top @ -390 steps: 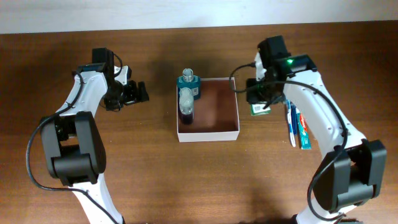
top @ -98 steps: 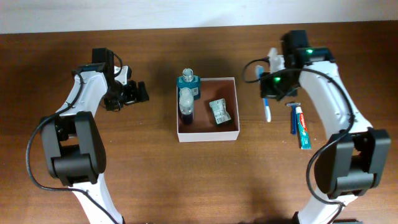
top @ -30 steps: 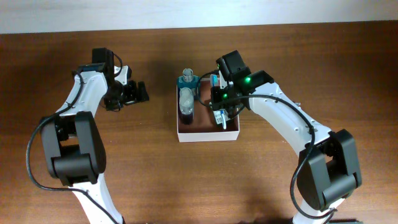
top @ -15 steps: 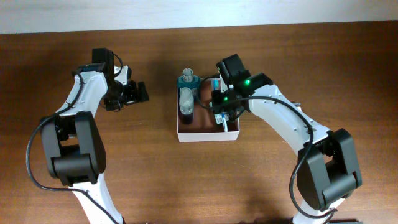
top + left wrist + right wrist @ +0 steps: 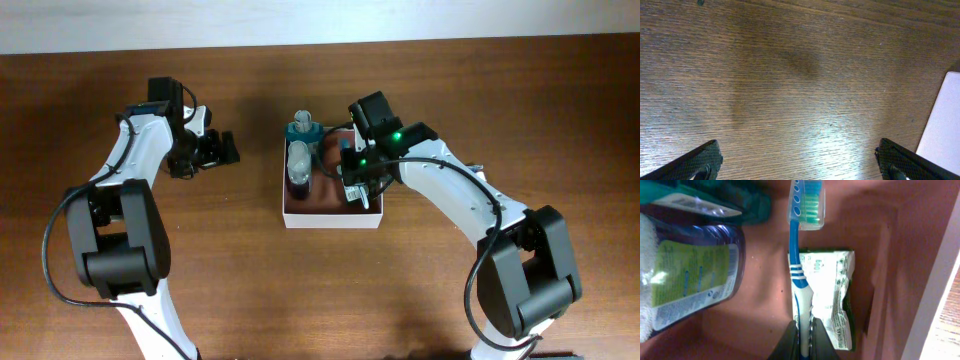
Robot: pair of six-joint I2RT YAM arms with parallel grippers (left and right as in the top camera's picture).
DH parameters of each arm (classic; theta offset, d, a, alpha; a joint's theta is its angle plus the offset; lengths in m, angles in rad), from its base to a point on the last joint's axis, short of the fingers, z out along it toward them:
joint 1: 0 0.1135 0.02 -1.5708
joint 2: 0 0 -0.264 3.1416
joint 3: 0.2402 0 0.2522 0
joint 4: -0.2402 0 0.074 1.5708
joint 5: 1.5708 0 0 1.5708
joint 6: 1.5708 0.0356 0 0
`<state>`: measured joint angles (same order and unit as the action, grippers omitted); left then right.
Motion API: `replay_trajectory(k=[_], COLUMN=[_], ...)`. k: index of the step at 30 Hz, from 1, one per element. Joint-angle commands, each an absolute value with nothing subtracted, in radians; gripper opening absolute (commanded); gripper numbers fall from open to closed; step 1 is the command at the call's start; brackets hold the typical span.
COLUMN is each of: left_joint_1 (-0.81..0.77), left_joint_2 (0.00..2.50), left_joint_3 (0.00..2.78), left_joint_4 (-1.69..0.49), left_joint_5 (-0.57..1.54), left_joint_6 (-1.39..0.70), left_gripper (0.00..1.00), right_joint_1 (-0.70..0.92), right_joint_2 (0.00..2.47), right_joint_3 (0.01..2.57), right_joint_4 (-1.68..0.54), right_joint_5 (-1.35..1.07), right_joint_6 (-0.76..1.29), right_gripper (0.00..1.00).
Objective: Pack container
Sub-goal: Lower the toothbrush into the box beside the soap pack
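Observation:
The container [image 5: 330,221], a shallow white-walled box with a reddish-brown floor [image 5: 765,305], sits mid-table. My right gripper [image 5: 352,188] reaches into its right half. In the right wrist view this gripper [image 5: 803,337] is shut on the handle of a blue and white toothbrush [image 5: 799,275]. The brush's green-bristled, capped head [image 5: 807,205] points toward the back wall, and the brush hangs just over a crumpled green and white sachet [image 5: 832,295]. My left gripper [image 5: 225,150] stands open over bare wood, left of the container, with nothing between its fingertips [image 5: 705,160].
A dark blue bottle [image 5: 695,280] stands at the container's left side [image 5: 299,165]. A teal bottle [image 5: 302,130] stands at its back left corner. A white surface [image 5: 942,125] shows at the right edge of the left wrist view.
My right gripper has moved down and left into the container, toothbrush now in it. The left arm has not moved.

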<state>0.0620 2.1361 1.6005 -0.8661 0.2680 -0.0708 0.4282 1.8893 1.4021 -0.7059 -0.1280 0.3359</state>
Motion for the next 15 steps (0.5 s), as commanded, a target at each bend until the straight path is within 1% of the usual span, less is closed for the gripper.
replay_trajectory(k=[1, 15], left_joint_1=[0.064, 0.064], left_joint_2=[2.132, 2.132], left_joint_3=[1.598, 1.598], left_joint_4=[-0.864, -0.864], left_joint_5=[0.265, 0.265], left_joint_6=[-0.059, -0.059], left_gripper=[1.0, 0.99], right_joint_1=[0.439, 0.439], right_joint_2=[1.877, 1.946], right_joint_3=[1.391, 1.391], right_joint_4=[-0.694, -0.642], right_joint_5=[-0.119, -0.119], right_joint_6=[0.331, 0.326], right_gripper=[0.04, 0.04])
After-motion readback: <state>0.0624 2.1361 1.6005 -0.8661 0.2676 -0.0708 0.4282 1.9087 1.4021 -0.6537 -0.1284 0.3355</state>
